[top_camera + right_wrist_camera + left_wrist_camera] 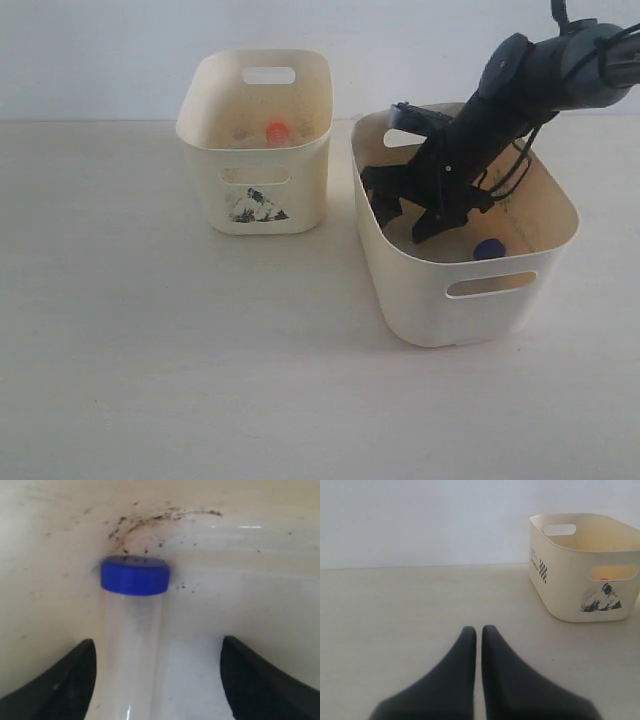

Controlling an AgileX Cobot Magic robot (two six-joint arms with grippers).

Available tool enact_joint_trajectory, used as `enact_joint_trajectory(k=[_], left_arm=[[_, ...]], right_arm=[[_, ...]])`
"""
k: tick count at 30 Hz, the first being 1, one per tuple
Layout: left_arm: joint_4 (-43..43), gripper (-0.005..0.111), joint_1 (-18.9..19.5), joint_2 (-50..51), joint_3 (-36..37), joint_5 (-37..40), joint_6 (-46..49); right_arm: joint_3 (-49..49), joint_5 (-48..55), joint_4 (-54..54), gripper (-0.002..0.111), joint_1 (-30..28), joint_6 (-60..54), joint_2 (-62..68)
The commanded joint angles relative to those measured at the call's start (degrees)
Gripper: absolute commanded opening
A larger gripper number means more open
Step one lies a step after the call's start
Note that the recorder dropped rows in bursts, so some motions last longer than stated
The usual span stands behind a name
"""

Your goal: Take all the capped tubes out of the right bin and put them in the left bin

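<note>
The right bin point(430, 300) holds my right gripper point(405, 225), which reaches down inside it with its jaws open. In the right wrist view a blue-capped tube point(134, 576) lies on the bin floor between the open fingertips of that gripper point(158, 641), closer to one finger and not clamped. A blue cap point(488, 249) shows beside the gripper inside the bin; I cannot tell if it is the same tube. The left bin point(300, 200) with its sticker holds an orange-capped tube point(277, 131). My left gripper point(479, 628) is shut and empty over the table.
The two bins stand side by side with a narrow gap between them. Dark specks point(145, 520) mark the right bin's inner wall. The left bin point(560, 595) stands well off to one side of the left gripper, orange showing through its handle slot point(606, 578).
</note>
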Motion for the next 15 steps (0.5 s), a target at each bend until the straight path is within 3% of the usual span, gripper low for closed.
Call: enact_joint_trajectory(k=[1,8,15], left_arm=[[0.1,0.004,0.0,-0.2,-0.2,-0.4,-0.5],[0.1,0.004,0.0,-0.2,-0.2,-0.4,-0.5],[0.1,0.004,0.0,-0.2,-0.2,-0.4,-0.5]], right_arm=[[0.1,-2.2,-6.9,0.057,1.5,5.2,2.5],[0.1,-2.7,-11.1,0.014,2.1,9.1,2.6],[0.1,-2.1,-10.6,0.011,2.1,8.9,2.4]])
